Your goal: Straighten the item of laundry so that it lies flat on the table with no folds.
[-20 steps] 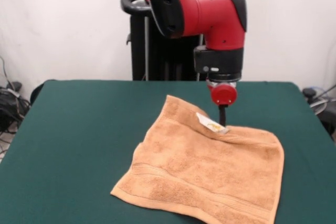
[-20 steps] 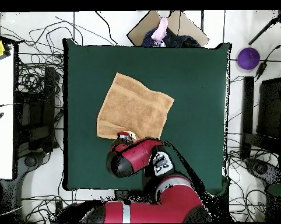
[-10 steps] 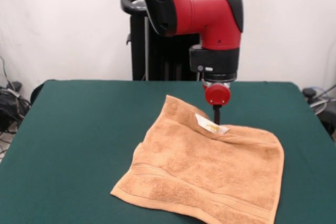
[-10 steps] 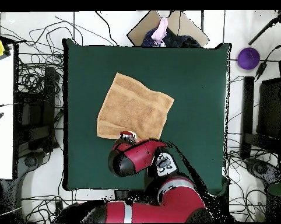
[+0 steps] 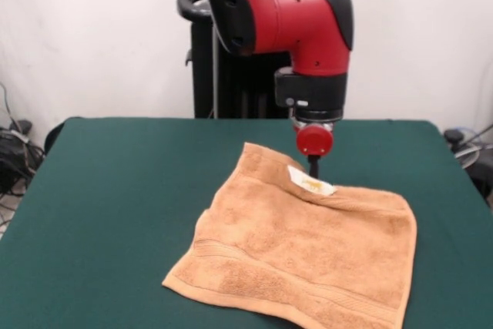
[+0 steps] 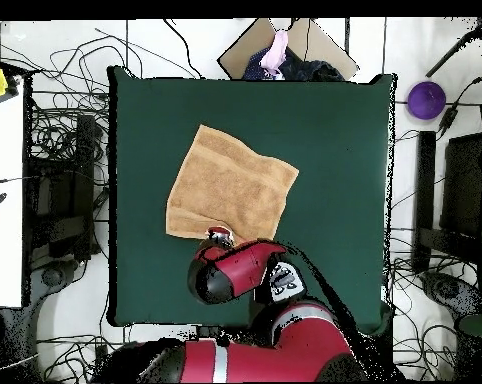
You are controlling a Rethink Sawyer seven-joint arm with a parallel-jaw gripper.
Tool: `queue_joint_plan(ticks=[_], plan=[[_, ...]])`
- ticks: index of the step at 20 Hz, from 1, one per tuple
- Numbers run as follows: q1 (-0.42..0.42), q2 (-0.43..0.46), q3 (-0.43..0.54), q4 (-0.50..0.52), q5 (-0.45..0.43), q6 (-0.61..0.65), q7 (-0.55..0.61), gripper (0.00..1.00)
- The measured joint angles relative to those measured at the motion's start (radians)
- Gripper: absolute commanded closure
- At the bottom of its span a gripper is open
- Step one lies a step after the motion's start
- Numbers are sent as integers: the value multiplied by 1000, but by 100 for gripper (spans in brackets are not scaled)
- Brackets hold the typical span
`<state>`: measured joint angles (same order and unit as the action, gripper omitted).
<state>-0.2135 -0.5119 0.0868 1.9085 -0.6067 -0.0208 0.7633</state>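
I could not tell how the gripper [image 5: 313, 166] stood behind the towel's [image 5: 300, 256] far edge. The white tag [image 5: 311, 182] carried a yellowish mark I couldn't read.

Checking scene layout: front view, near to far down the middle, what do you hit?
Towel's near banded edge → white tag at the towel's far edge → hand just behind the tag → bare green table → black pedestal at the far side.
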Motion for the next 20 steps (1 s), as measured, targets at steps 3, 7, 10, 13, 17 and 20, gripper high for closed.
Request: queue_joint_plan(ticks=[3, 7, 10, 13, 17, 20], plan=[[3, 6, -15, 0, 4, -8, 0, 100], [17, 9, -47, 0, 20, -37, 0, 0], [19, 9, -50, 0, 25, -42, 0, 0], [23, 10, -56, 0, 35, -47, 0, 0], [28, 10, -71, 0, 50, -49, 0, 0], [28, 11, -74, 0, 52, -49, 0, 0]])
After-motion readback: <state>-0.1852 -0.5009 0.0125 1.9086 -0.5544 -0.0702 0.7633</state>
